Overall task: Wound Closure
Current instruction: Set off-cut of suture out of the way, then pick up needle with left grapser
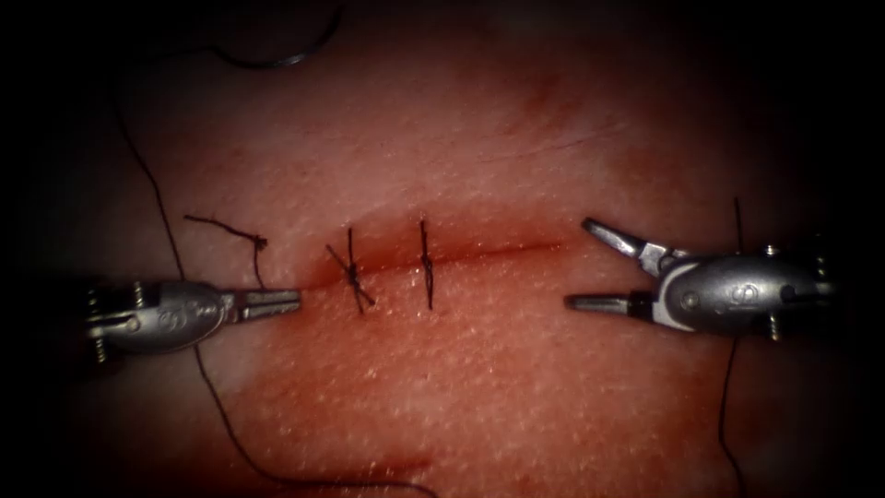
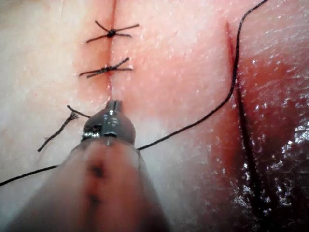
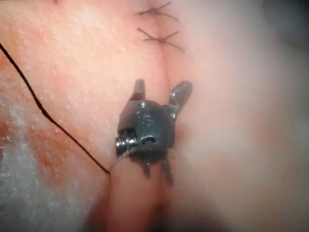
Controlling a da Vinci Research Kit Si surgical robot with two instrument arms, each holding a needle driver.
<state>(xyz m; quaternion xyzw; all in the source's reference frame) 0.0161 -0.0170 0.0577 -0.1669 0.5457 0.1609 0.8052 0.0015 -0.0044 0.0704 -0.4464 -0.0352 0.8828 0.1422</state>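
- My left claw (image 1: 281, 302) lies at the left end of the cut (image 1: 498, 251), its jaws closed together and gripping nothing that I can see; in the left wrist view the same claw (image 2: 114, 104) points along the cut toward the stitches
- My right claw (image 1: 590, 263) sits at the right end of the cut, jaws spread wide and empty; the right wrist view shows it (image 3: 161, 92) gaping the same way above the tissue (image 3: 231, 96)
- The needle (image 1: 277, 57) rests on the tissue (image 1: 516, 387) far up and to the left, well apart from both claws and not in the tissue
- The thread (image 1: 152, 184) runs loose from the needle down the left side, passing by my left claw
- Two tied stitches cross the cut: one (image 1: 352, 272) near my left claw, another (image 1: 427, 266) just right of it
- A short cut end of thread (image 1: 226, 228) lies above my left claw
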